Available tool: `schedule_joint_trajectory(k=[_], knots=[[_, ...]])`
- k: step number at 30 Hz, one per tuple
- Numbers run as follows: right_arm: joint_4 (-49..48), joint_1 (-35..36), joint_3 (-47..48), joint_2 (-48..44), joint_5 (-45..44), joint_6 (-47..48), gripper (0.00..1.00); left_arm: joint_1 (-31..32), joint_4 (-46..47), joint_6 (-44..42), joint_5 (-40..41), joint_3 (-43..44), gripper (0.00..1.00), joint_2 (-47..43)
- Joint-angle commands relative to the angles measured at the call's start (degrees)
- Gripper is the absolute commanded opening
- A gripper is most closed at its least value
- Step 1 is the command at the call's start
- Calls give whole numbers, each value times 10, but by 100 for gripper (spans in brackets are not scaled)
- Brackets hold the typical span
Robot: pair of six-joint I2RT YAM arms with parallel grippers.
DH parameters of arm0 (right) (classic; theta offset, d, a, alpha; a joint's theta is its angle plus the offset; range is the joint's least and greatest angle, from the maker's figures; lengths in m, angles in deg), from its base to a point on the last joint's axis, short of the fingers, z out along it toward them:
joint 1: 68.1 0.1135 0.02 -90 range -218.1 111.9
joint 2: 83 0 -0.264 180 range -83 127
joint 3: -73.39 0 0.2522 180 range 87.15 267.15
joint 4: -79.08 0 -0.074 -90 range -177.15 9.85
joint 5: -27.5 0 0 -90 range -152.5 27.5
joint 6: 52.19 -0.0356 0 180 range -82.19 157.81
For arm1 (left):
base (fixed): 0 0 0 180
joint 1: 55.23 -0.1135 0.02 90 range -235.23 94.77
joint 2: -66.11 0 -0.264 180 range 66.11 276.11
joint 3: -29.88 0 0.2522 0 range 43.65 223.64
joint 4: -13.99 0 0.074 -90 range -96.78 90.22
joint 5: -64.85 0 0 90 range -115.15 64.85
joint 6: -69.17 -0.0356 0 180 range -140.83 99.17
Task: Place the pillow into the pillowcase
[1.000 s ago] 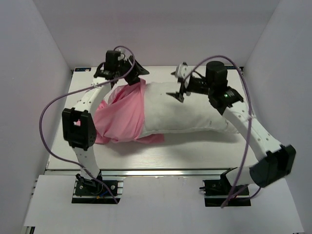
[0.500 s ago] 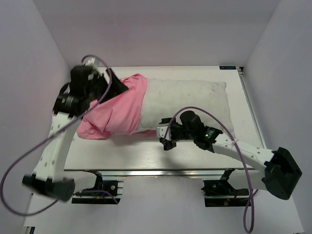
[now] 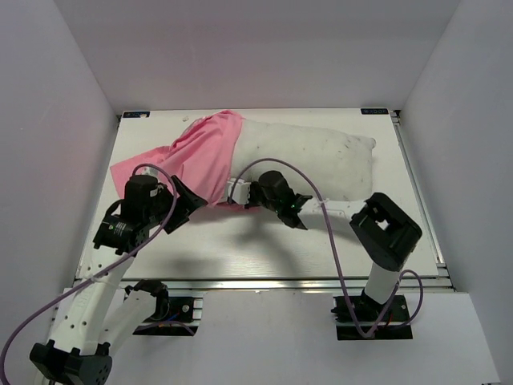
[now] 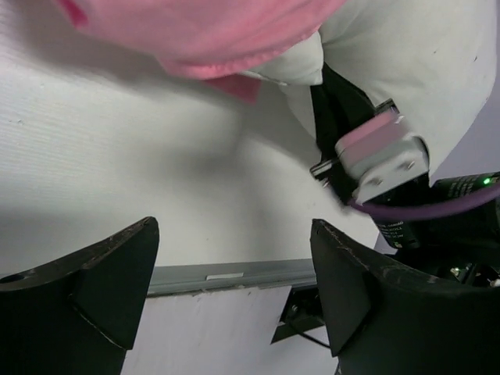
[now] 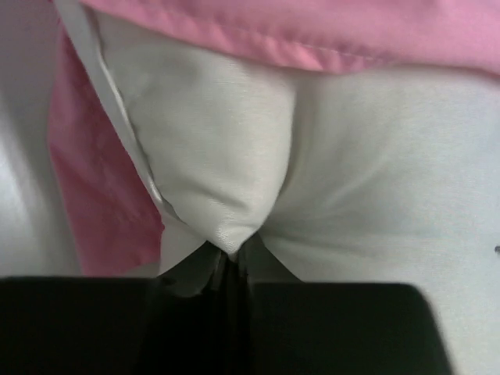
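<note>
The white pillow (image 3: 321,156) lies across the middle of the table, and its left end sits inside the pink pillowcase (image 3: 188,156). My right gripper (image 3: 240,195) is at the pillow's near edge, just beside the pillowcase mouth. In the right wrist view it (image 5: 233,266) is shut on a pinched fold of the white pillow (image 5: 234,156), with the pink pillowcase hem (image 5: 312,35) above. My left gripper (image 3: 192,207) hovers open by the pillowcase's near edge. Nothing lies between its fingers (image 4: 101,289), and the pillowcase (image 4: 203,31) is beyond them.
The table's metal front rail (image 4: 226,275) runs just beyond the left fingers. Both arm bases (image 3: 160,309) are bolted at the near edge. White walls enclose the table (image 3: 264,249) on three sides. The right arm's purple cable (image 3: 321,208) loops over the near side of the pillow.
The left arm swung from the far side of the pillow to its near side. The right gripper went from open to shut on the pillow's near edge. The pillowcase spread out leftward.
</note>
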Motion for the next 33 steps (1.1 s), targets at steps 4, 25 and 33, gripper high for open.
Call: schedule_joint_trajectory(k=[4, 25, 33], knots=[[196, -42, 226, 14, 40, -230, 0, 3, 87, 37, 38, -34, 86, 0], [458, -94, 527, 55, 227, -501, 0, 6, 202, -124, 158, 65, 79, 203], [484, -121, 575, 77, 276, -541, 0, 6, 166, -145, 193, 36, 77, 185]])
